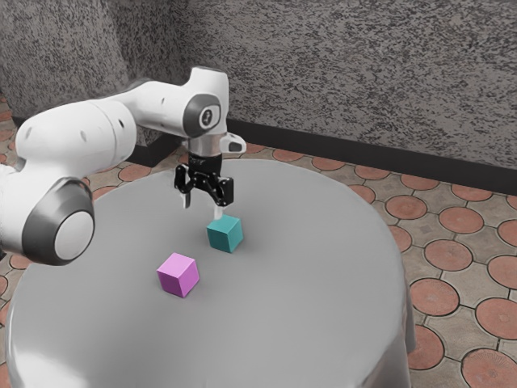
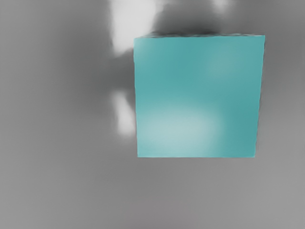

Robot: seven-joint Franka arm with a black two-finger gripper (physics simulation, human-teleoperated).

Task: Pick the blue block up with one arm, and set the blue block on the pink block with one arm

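Round grey table (image 1: 323,267): smooth top, satin sheen, soft blurred reflections. Blue-teal cube block (image 1: 224,234) (image 2: 198,95): smooth, plastic-like, faint glossy highlight on its top face. Pink cube block (image 1: 178,274): smooth, matt. White robot arm (image 1: 97,133): glossy plastic-looking shell. Black two-finger gripper (image 1: 202,204): matt. Grey speckled wall (image 1: 363,73): rough, grainy. Terracotta paver floor (image 1: 460,218): dull, matt.

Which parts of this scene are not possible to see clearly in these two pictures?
1. Exterior view: the arm's base, cut off by the left edge.
2. Exterior view: the table's legs, hidden under its grey top.
3. Exterior view: far faces of the blue block and pink block, hidden by the blocks themselves.
4. Wrist view: the blue block's sides, hidden beneath its top face.
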